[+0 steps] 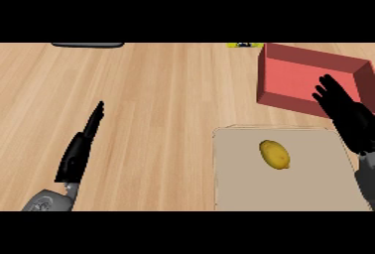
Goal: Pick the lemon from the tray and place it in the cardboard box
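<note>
One head view only, looking steeply down from above onto the wooden tabletop (161, 99), with both forearms entering from the lower edge. It sits close: the tray (242, 198) is cut off at the bottom edge, the red box (293, 99) reaches the right edge, and the left robot hand (77, 154) and right robot hand (348, 116) frame the sides.
</note>
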Action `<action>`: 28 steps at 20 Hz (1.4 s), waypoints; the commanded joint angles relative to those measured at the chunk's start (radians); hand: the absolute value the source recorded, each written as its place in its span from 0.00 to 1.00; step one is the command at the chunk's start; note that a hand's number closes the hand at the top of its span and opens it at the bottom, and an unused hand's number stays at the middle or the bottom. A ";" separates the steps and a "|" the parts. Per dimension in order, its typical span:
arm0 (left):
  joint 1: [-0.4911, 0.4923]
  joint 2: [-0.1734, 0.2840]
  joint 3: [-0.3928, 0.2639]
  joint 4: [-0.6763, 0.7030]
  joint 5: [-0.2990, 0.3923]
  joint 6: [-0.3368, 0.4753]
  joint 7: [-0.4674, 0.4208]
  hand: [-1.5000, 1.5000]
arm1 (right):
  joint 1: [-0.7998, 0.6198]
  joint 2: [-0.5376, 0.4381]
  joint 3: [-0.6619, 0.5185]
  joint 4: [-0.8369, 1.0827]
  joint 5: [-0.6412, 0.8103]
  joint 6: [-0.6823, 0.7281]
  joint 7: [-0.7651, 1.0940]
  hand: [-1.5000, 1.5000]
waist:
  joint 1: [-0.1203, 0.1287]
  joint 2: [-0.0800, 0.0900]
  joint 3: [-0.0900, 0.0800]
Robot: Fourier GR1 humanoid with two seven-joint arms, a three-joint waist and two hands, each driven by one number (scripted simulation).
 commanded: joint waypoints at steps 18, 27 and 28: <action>0.036 -0.118 0.178 0.061 0.150 0.042 0.121 0.50 | 0.369 -0.145 -0.042 -0.193 0.572 -0.235 -0.495 0.00 | -0.018 0.001 0.024; -0.064 -0.083 0.240 0.105 0.166 0.003 0.197 0.50 | 0.414 -0.293 -0.006 -0.503 0.594 -0.041 -0.037 0.00 | -0.023 0.002 0.023; -0.033 -0.111 0.221 0.108 0.146 0.021 0.169 0.50 | 0.408 -0.334 -0.031 -0.540 0.570 0.012 0.000 0.00 | -0.021 0.001 0.023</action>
